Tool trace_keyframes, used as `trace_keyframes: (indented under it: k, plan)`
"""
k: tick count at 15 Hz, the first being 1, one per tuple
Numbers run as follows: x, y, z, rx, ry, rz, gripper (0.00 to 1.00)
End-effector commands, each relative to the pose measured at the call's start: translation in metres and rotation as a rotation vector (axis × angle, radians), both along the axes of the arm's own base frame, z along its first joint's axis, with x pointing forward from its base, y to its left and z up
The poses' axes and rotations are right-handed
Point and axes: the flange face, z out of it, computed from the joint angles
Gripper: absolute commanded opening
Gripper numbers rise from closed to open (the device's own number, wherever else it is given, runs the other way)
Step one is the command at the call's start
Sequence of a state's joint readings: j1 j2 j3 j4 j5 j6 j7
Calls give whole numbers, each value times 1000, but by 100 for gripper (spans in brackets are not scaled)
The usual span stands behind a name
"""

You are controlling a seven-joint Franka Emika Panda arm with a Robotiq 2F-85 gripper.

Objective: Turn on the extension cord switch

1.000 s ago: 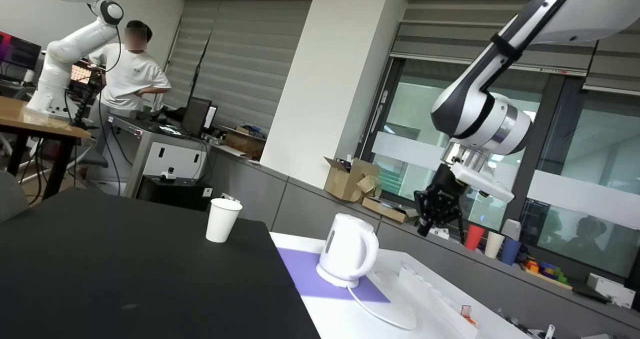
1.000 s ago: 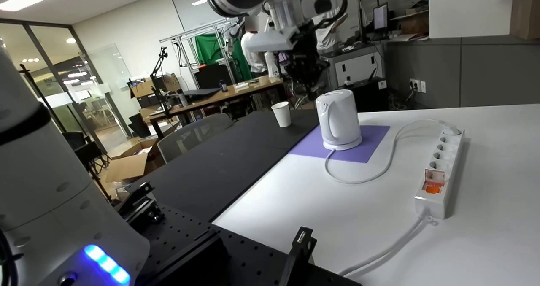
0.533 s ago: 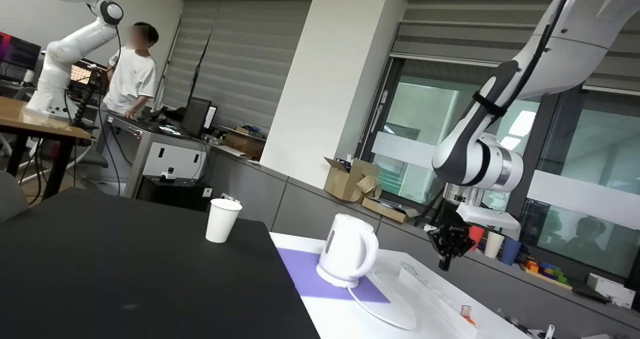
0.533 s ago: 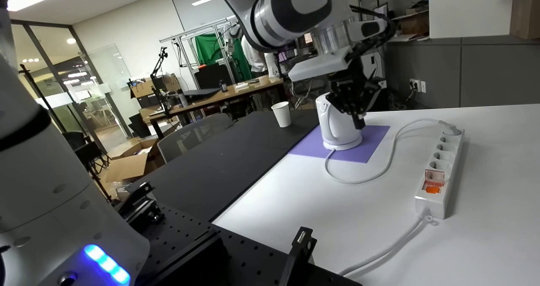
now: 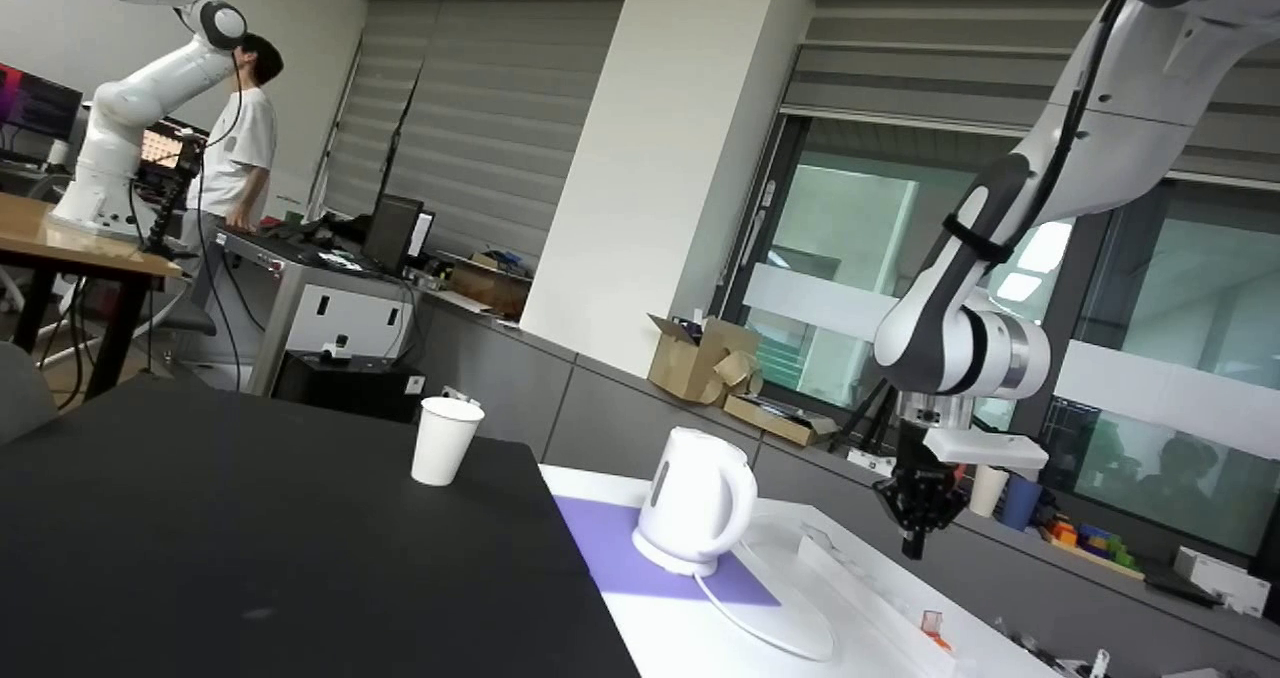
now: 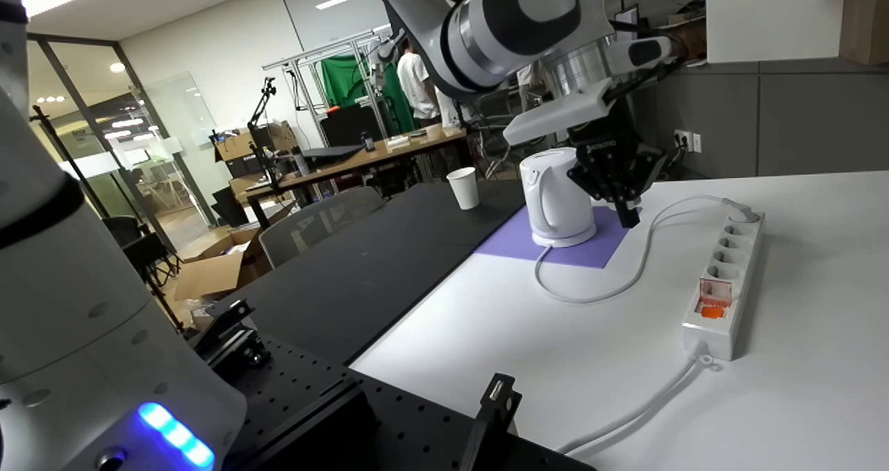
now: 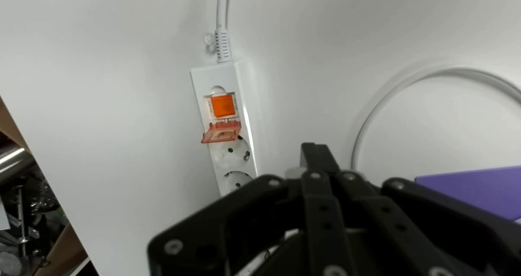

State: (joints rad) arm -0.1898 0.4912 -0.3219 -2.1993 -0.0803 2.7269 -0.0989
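Note:
The extension cord, a long white power strip (image 6: 722, 271), lies on the white table; it also shows in the wrist view (image 7: 228, 154). Its orange switch (image 7: 222, 106) sits at the end by the cable. A clear red cover (image 7: 222, 132) stands flipped open beside it, over the nearest socket's edge. My gripper (image 7: 319, 156) is shut and empty, pointing down above the table. In the wrist view its fingertips lie to the right of the strip, and the gripper hides the strip's far end. The gripper shows in both exterior views (image 5: 913, 546) (image 6: 628, 215), apart from the strip.
A white jug (image 6: 559, 196) stands on a purple mat (image 6: 608, 249) close to the gripper. Its white cable (image 6: 642, 266) loops to a plug in the strip's far end. A paper cup (image 6: 464, 187) stands on the black table (image 6: 389, 269). The strip's power cable (image 6: 635, 419) runs along the table.
My arm has come down and moved past the jug toward the strip. The gripper stays shut as far as shows. Strip, jug and cup have not moved.

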Motion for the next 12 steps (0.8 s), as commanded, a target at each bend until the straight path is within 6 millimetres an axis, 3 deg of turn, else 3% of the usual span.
trace_keyframes:
  k: [1, 4, 12]
  plan:
    - [0, 0, 1, 0, 1, 0, 1]
    - [0, 0, 0, 0, 2, -1, 0]
    - [-14, -47, -53, -119, -28, -61, 0]
